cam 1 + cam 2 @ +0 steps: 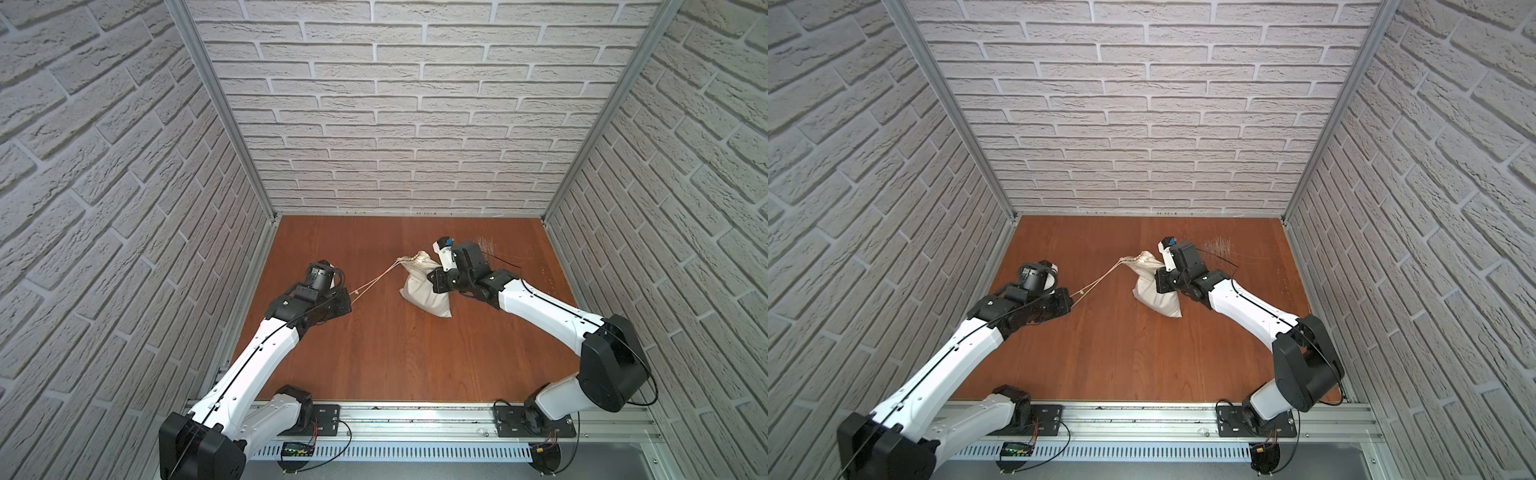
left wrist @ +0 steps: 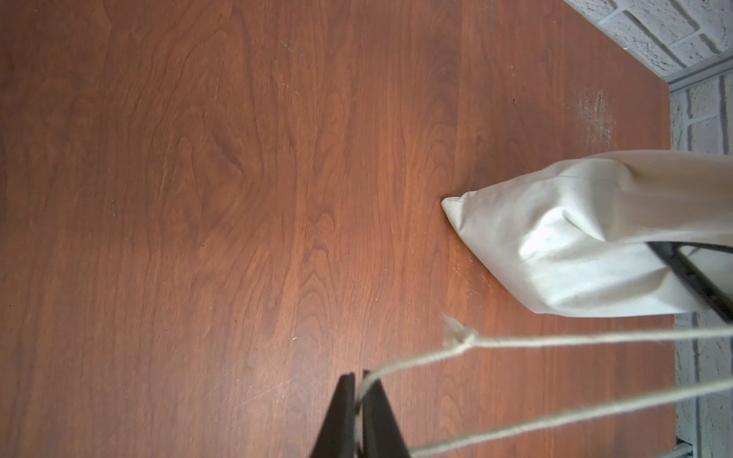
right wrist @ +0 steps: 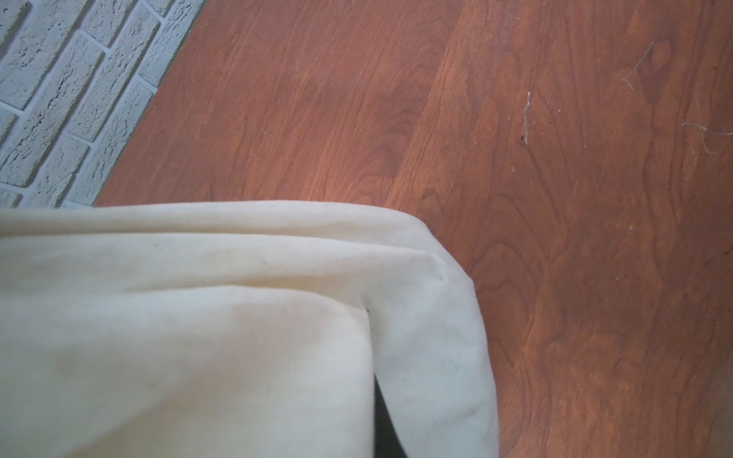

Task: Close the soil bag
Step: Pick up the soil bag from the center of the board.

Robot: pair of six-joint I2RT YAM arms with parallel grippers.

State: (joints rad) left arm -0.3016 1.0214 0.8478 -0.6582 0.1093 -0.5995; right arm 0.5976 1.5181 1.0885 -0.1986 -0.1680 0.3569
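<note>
The cream soil bag (image 1: 422,291) (image 1: 1152,293) is held up over the wooden table right of centre, its gathered neck (image 1: 409,262) pointing back-left. Two strands of white cord (image 1: 374,282) (image 1: 1096,284) run taut from the neck to my left gripper (image 1: 351,297) (image 1: 1071,301). In the left wrist view the jaws of that gripper (image 2: 358,374) pinch the cord (image 2: 555,341) just behind its knot (image 2: 468,339). My right gripper (image 1: 434,278) (image 1: 1158,278) is shut on the bag's right side. In the right wrist view the bag's cloth (image 3: 198,337) hides the jaws.
Brick-patterned walls close in the table at the back and on both sides. A scratched pale patch (image 1: 486,245) marks the wood behind the right arm. A metal rail (image 1: 415,419) with both arm bases runs along the front edge.
</note>
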